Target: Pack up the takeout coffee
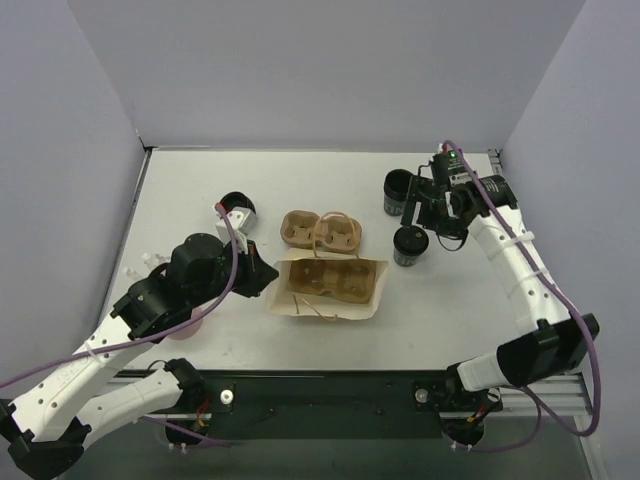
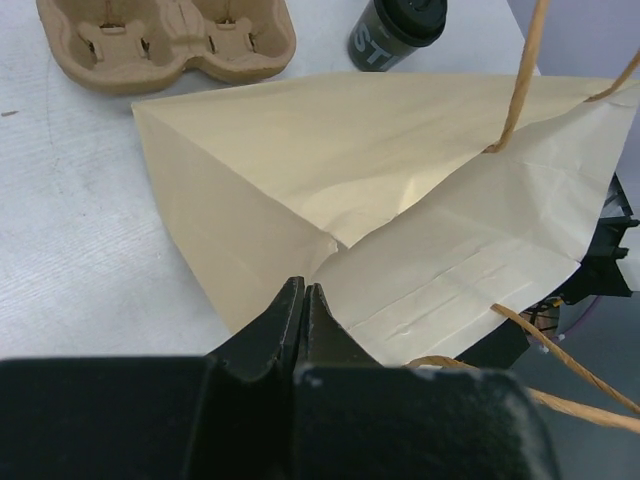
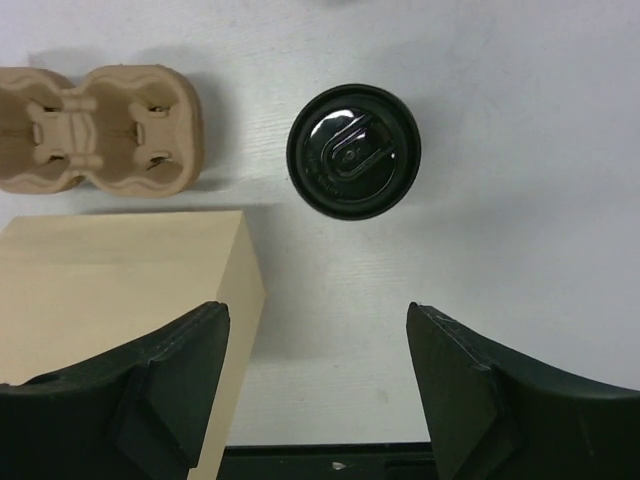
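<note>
The takeout coffee (image 1: pixel 409 245), a small black cup with a round black lid, stands upright on the table right of the paper bag (image 1: pixel 300 298). It also shows in the right wrist view (image 3: pixel 353 150) and the left wrist view (image 2: pixel 395 30). My right gripper (image 1: pixel 418 215) is open and empty, hovering above the table with the cup just beyond its fingertips (image 3: pixel 190 350). My left gripper (image 2: pixel 303 292) is shut on the bag's left edge (image 2: pixel 380 200). One brown pulp carrier (image 1: pixel 335 280) lies inside the bag.
A second pulp carrier (image 1: pixel 320 230) sits behind the bag; it also shows in the right wrist view (image 3: pixel 100 130). A stack of lidless black cups (image 1: pixel 397 190) stands behind the coffee. Loose black lids (image 1: pixel 237 207) lie at back left. The bag's twine handles (image 2: pixel 520 80) hang loose.
</note>
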Robot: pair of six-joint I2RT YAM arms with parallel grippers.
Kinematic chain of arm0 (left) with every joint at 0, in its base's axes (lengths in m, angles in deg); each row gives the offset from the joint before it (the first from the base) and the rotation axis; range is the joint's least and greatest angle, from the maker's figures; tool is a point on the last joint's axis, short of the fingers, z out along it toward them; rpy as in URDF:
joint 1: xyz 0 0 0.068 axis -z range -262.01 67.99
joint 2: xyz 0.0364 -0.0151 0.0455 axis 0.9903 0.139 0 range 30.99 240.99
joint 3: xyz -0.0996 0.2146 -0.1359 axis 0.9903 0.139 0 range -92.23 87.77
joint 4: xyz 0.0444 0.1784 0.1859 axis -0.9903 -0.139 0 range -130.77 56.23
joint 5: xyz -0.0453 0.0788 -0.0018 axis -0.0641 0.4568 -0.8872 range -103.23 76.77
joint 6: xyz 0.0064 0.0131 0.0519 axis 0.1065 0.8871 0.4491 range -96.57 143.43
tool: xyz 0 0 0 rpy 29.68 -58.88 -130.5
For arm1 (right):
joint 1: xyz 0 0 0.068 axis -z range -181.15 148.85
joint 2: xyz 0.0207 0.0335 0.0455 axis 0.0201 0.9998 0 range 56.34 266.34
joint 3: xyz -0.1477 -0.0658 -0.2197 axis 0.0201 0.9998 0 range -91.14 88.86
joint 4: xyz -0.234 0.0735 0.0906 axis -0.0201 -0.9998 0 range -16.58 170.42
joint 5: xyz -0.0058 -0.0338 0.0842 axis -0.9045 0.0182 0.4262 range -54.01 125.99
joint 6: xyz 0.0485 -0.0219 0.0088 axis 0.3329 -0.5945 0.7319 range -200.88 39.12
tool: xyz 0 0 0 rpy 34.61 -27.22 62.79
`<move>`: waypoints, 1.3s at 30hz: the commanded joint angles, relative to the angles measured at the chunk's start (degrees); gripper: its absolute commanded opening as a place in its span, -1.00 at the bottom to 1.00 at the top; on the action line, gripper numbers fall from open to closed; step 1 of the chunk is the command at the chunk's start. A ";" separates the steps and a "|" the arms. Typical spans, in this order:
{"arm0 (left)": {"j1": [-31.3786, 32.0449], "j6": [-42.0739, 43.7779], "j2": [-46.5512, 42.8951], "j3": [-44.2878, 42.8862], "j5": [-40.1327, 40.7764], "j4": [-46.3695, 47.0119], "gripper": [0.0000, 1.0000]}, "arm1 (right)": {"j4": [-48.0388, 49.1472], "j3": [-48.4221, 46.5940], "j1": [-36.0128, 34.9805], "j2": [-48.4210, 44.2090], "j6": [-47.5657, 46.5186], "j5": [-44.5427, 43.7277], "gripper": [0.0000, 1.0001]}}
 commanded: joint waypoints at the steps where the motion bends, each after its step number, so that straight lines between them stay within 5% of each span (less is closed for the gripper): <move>1: 0.09 -2.16 -2.06 0.47 -2.90 3.18 -1.00 | 3.59 -1.49 2.18 8.26 -4.30 -2.00 0.50; 8: 0.18 -3.48 -3.47 0.74 -3.96 1.86 -1.00 | 3.33 -6.95 4.81 20.21 -16.51 3.45 0.48; 16: 0.01 -4.36 -6.28 2.85 -5.45 1.60 -1.00 | 2.62 -6.42 5.44 23.92 -28.82 3.18 0.54; 24: 0.01 -4.36 -5.67 2.50 -5.81 1.51 -1.00 | 2.71 -7.39 5.61 25.06 -30.68 9.87 0.53; 39: 0.01 -4.19 -4.88 1.62 -5.10 0.28 -1.00 | 3.59 -4.84 5.26 27.09 -30.85 4.42 0.39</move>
